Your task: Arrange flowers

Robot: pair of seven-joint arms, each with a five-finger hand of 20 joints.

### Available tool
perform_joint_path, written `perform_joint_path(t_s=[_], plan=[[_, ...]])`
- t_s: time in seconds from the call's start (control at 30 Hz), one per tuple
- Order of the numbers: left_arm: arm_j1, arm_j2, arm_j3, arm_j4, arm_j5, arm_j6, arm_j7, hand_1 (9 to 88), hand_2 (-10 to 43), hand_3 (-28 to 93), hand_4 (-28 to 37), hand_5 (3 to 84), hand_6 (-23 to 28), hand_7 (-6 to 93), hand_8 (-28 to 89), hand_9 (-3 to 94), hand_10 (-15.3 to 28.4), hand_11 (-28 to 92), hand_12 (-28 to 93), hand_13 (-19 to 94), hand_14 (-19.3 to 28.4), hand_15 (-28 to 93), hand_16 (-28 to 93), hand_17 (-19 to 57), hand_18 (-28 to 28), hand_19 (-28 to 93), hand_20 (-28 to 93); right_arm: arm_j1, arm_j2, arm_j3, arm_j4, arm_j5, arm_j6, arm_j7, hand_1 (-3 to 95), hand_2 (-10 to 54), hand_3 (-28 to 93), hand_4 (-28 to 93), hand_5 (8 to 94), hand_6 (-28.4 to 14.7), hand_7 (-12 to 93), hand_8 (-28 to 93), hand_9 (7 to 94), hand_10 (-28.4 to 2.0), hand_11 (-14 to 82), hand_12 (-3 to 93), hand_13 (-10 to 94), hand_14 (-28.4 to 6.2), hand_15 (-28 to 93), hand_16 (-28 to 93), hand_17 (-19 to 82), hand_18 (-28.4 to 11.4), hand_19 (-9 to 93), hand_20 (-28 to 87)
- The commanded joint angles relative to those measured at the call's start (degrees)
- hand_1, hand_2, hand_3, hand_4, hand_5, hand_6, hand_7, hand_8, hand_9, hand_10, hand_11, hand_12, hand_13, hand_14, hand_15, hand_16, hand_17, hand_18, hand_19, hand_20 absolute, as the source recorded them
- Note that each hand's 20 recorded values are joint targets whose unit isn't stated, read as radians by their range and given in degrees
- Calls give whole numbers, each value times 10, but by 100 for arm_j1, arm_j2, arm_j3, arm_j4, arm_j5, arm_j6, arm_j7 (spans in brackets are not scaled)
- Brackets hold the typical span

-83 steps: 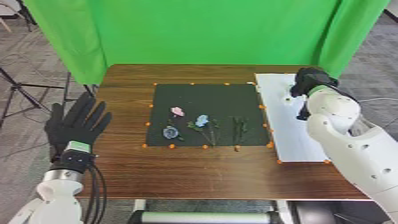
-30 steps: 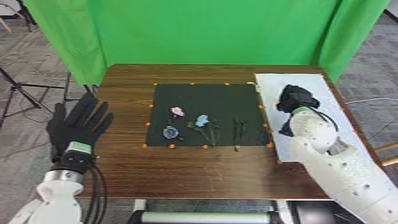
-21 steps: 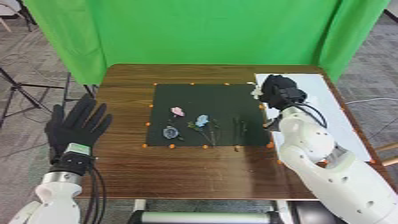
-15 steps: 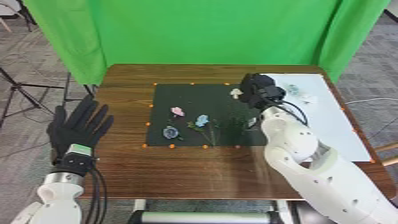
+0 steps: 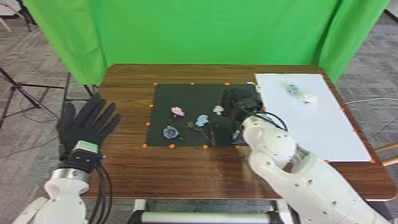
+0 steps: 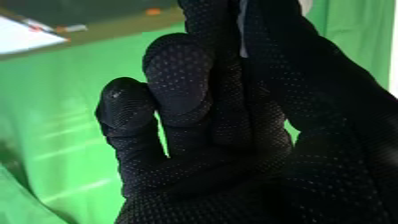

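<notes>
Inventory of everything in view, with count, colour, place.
Pink flower: 1, on mat
Light-blue flower: 1, on mat
Grey-blue flower: 1, mat's near left
White flower: 1, at right hand, over mat
Pale flowers: count unclear, white and bluish, on panel
Mat: 1, black, on table
Panel: 1, white, right
Markers: several, orange, round mat and panel
Table: 1, brown
Curtain: green, behind
Floor: grey
Left hand: 1, black, table's left edge
Right hand: 1, black, over mat's right side

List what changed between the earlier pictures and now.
The right hand moved left from the white sheet to the dark mat; the white flower went with it, apparently held. The left hand shifted slightly right. The pink flower and light-blue flower stayed put.
</notes>
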Motion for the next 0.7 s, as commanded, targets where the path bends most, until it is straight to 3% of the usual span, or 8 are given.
perform_joint_path(t_s=[0.03, 0.1, 0.17, 0.23, 0.27, 0.3, 0.37, 0.7], plan=[[-137, -57, 92, 39, -83, 114, -109, 258, 114, 681, -283, 381, 60, 171, -107, 308, 115, 184, 97, 204, 135, 369, -73, -57, 143, 341, 94, -66, -233, -13, 194, -173, 285, 180, 552, -60, 680, -283, 744, -9, 229, 24, 824, -94, 110, 319, 746, -82, 643, 330, 448, -214, 932, 401], [-105, -63, 62, 30, 3, 106, -179, 257, 115, 683, -283, 383, 61, 172, -108, 311, 115, 186, 97, 208, 136, 373, -74, -56, 143, 342, 94, -66, -255, -44, 217, -250, 385, 246, 545, -62, 684, -283, 738, -12, 229, 23, 812, -101, 129, 299, 744, -82, 643, 329, 448, -214, 932, 400], [-131, -63, 51, 46, -12, 104, -205, 256, 116, 684, -283, 385, 62, 171, -108, 312, 116, 186, 96, 209, 136, 375, -75, -56, 143, 346, 96, -107, -253, -25, 169, -242, 410, 279, 542, -69, 691, -283, 731, -16, 227, 21, 803, -103, 129, 294, 741, -83, 643, 329, 446, -215, 932, 400], [-75, -93, -9, -10, 111, 247, -217, 267, 103, 688, -282, 385, 63, 175, -107, 313, 116, 188, 97, 210, 137, 377, -76, -56, 143, 348, 95, -154, -261, -19, 101, -261, 364, 265, 541, -86, 702, -283, 714, -22, 227, 19, 791, -107, 127, 289, 736, -84, 643, 329, 443, -216, 932, 399], [-83, -77, 1, -35, 84, 365, -192, 279, 91, 690, -282, 385, 63, 178, -107, 314, 116, 192, 98, 210, 136, 379, -77, -56, 144, 350, 96, -192, -277, 3, 70, -283, 314, 264, 542, -91, 703, -283, 705, -24, 227, 16, 787, -109, 126, 287, 733, -84, 643, 328, 442, -216, 932, 397], [-72, -50, 4, -29, 17, 328, -113, 292, 80, 692, -282, 386, 63, 180, -108, 315, 115, 195, 98, 211, 134, 380, -77, -56, 144, 352, 96, -201, -303, 12, 54, -292, 307, 237, 537, -94, 716, -282, 690, -29, 217, 11, 776, -111, 126, 283, 729, -85, 645, 328, 441, -215, 932, 396], [-103, -51, 22, -13, -16, 322, -107, 304, 69, 693, -282, 391, 64, 188, -109, 320, 116, 200, 98, 213, 133, 382, -79, -56, 144, 356, 97, -260, -341, 82, -56, -195, 149, 265, 527, -95, 735, -283, 674, -29, 204, 5, 764, -116, 129, 278, 722, -87, 644, 326, 438, -216, 932, 393], [-78, -78, 40, -23, -61, 408, -162, 316, 65, 686, -283, 398, 66, 197, -118, 325, 116, 212, 92, 215, 131, 393, -88, -56, 143, 362, 96, -235, -377, 10, -140, -192, 61, 334, 521, -95, 747, -283, 657, -31, 189, -24, 743, -125, 144, 251, 718, -80, 628, 350, 434, -217, 932, 387]])
